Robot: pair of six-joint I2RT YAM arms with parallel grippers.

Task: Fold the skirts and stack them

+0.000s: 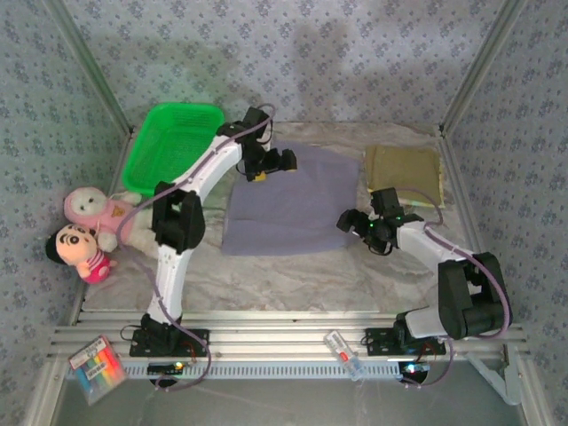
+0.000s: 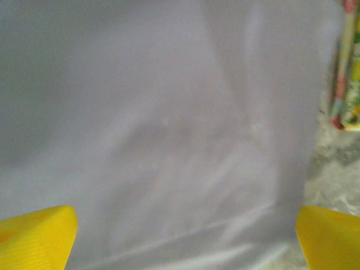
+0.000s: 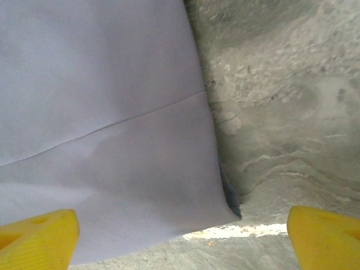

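Mid-table, lavender skirt (image 1: 288,209), long axis near-far, wider end nearest, both jaws open.

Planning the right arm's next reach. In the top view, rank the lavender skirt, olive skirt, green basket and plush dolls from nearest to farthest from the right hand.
1. The lavender skirt: the right hand sits at its near right corner.
2. The olive skirt: just behind the hand, far right.
3. The green basket: far left corner.
4. The plush dolls: left edge, farthest.

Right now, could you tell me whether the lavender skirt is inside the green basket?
No, the lavender skirt lies spread on the table beside the green basket.
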